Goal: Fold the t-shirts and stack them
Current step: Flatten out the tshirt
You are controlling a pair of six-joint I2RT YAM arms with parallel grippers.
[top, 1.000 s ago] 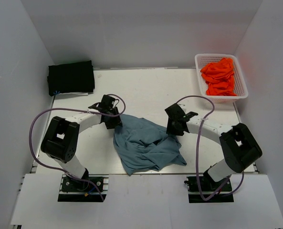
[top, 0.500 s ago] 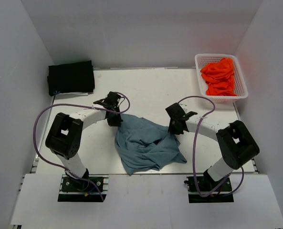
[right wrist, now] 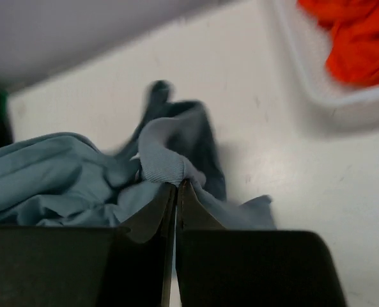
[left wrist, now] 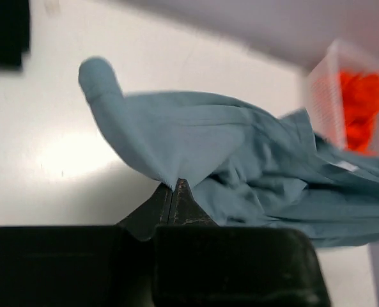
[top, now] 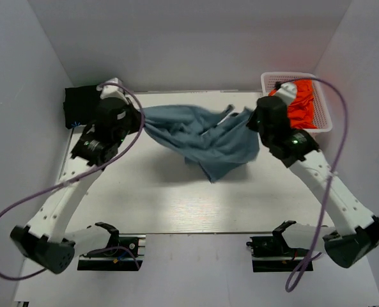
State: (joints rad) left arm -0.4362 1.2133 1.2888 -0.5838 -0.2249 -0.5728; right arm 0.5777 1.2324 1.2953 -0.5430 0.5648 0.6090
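White table [top: 176, 204] below, slate-blue t-shirt [top: 202, 137] strung in the air between both arms.
Left gripper [left wrist: 175, 187] and right gripper [right wrist: 177, 185] each have their fingers pinched tight on a bunched edge of the cloth. It sags and wrinkles between them, so it looks light and limp, unlikely to slip but quick to crumple. Better holds for folding would probably be the two shoulders or hem corners, letting it hang flat. Folded black t-shirts [top: 80, 105] lie at the far left corner.
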